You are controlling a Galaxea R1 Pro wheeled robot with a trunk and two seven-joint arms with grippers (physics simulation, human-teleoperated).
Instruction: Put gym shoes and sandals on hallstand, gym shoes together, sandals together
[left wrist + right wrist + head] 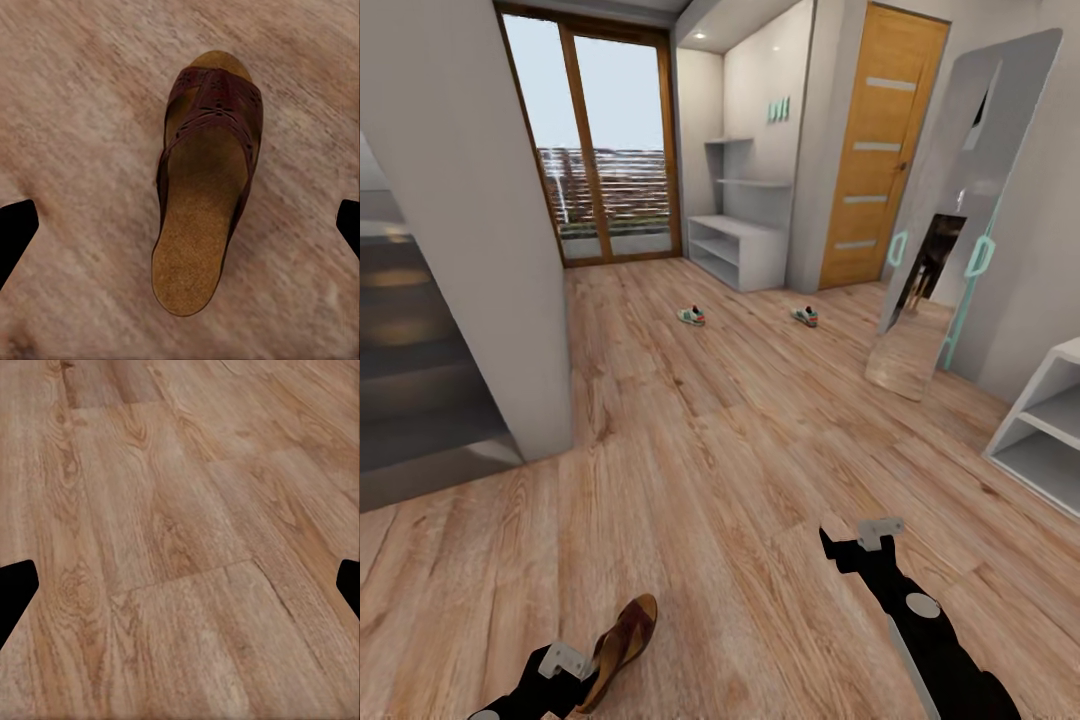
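The first pickup is not yet in hand: a slim brown leather sandal (204,184) with tan insole lies on the wood-grain plank floor (740,450), framed between the left gripper's (180,225) wide jaws. A descent is called for. Two white gym shoes (692,316) are seen far off near the light-grey hallstand (745,250); the right gripper (180,585) is spread above bare planks.

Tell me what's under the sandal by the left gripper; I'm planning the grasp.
The sandal lies flat on the wood floor, between the open left gripper fingers. Floor directly beneath its sole is covered.
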